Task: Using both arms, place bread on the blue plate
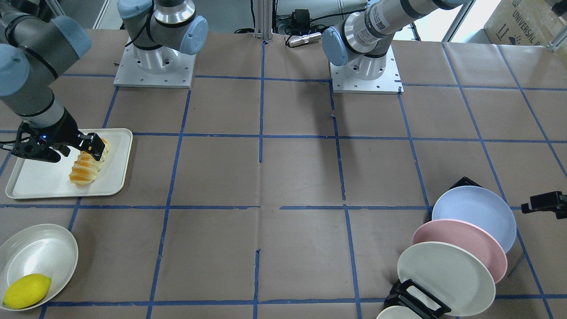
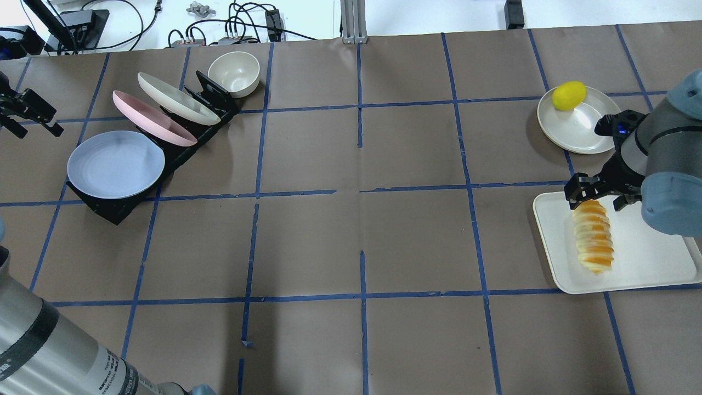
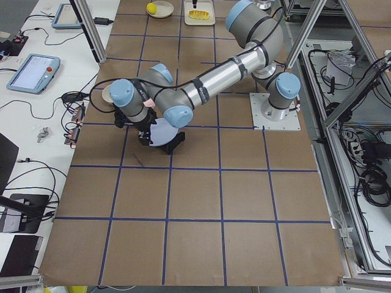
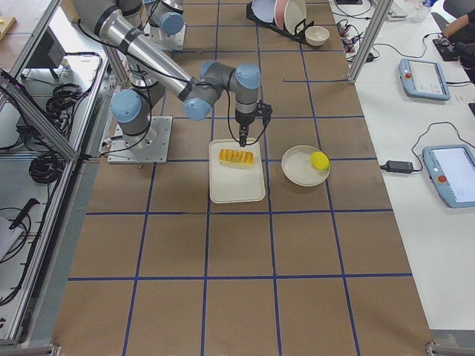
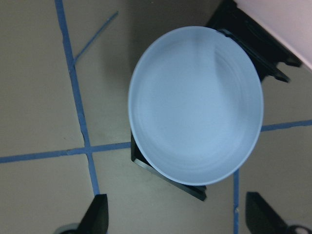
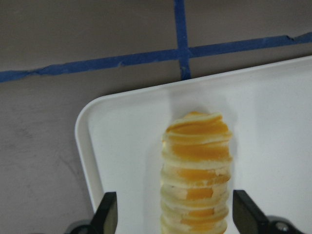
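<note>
The task looks to be at its very start: the bread [image 2: 592, 236] lies crosswise on the white tray [image 2: 652, 263], well apart from the blue plate [image 5: 195, 102], which leans in the front slot of the black rack [image 2: 118, 211] at the table's other end, just ahead of the pink plate [image 2: 151, 118]. The right gripper [image 2: 598, 196] hovers low over one end of the bread, jaws wide and straddling it without visible contact. The left gripper [image 5: 181, 217] faces the blue plate, jaws spread wide, holding nothing. Grasping the bread, freeing the plate and bringing the two together are all left to do
</note>
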Robot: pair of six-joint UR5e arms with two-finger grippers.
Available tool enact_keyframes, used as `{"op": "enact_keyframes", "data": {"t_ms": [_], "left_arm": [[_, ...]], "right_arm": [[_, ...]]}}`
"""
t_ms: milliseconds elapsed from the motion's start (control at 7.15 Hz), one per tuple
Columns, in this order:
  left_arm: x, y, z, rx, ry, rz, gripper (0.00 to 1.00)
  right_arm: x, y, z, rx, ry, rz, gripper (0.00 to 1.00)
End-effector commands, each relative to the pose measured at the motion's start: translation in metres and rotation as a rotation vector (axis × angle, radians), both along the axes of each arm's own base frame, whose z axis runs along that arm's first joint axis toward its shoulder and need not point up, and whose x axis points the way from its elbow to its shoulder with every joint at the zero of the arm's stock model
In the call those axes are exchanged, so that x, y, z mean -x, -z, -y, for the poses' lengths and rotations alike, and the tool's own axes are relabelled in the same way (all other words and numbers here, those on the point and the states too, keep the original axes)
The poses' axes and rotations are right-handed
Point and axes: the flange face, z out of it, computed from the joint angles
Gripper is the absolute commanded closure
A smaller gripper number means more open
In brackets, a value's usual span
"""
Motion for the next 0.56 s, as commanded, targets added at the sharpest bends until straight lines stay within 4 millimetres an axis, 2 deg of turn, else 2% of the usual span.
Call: {"op": "enact_keyframes", "data": {"t_ms": [0, 280, 419], "left_arm": [[-0.004, 0.049, 0.016, -0.021, 0.007, -0.036, 0.05], [-0.006, 0.081, 0.02, -0.057, 0.007, -0.06, 0.07], [-0.006, 0.084, 0.02, -0.063, 0.006, -0.062, 0.3]], "right_arm": [[0.032, 0.047, 0.009, -0.011, 0.052, 0.01, 0.15], [0.031, 0.064, 0.008, -0.023, 0.054, 0.025, 0.15], [0.024, 0.072, -0.002, -0.036, 0.056, 0.051, 0.15]]}}
